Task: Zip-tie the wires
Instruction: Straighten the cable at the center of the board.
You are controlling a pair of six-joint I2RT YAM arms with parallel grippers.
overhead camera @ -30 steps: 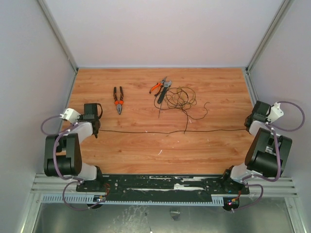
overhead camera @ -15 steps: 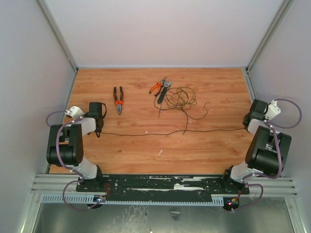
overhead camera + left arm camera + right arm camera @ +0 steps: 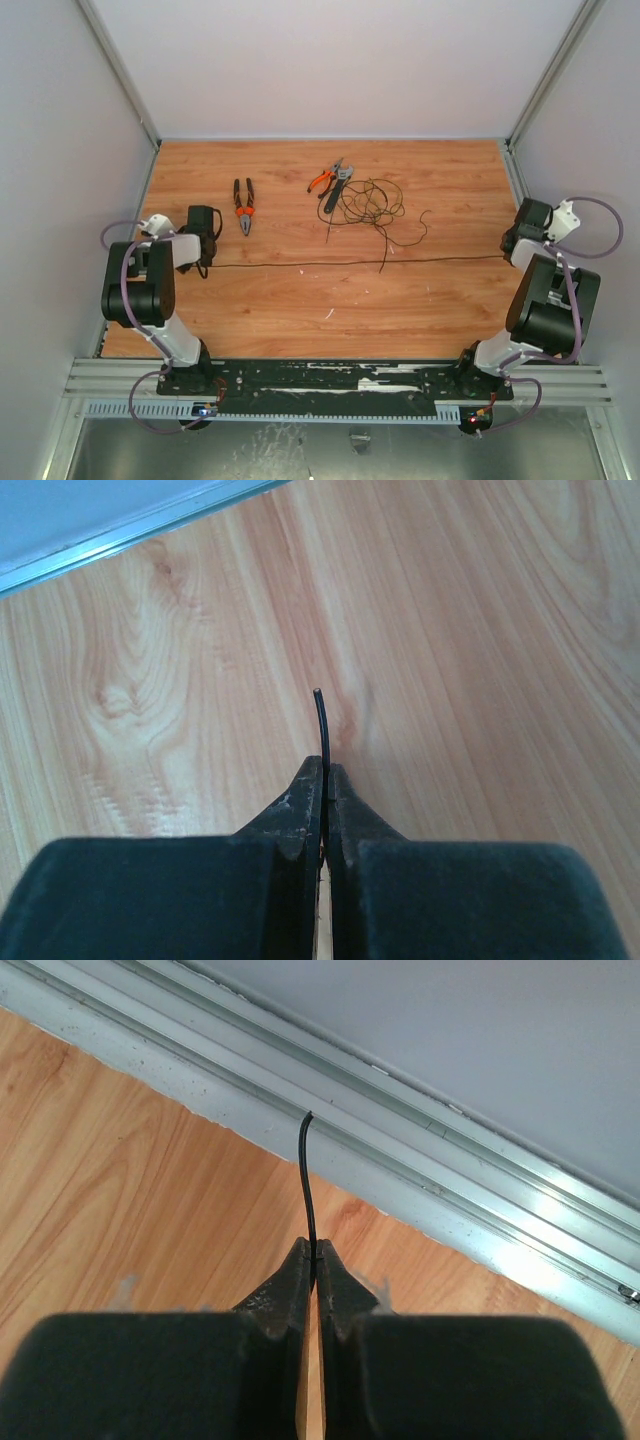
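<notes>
Currently the wires [image 3: 370, 203] are lying in a loose tangle toward the back of the table [image 3: 300, 310], just beside two hand tools [image 3: 330, 182]. One long strand [image 3: 350, 262] is stretching nearly straight across the boards between both arms. The left gripper [image 3: 323, 775] is pinching one end, jaws together on it, and the right gripper [image 3: 312, 1252] is clamping the other end near the side rail [image 3: 430, 1175]. A short tip is poking past each.

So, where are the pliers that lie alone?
Top view: the pliers lie left of centre, just beyond the left hand, left of the wires.
</notes>
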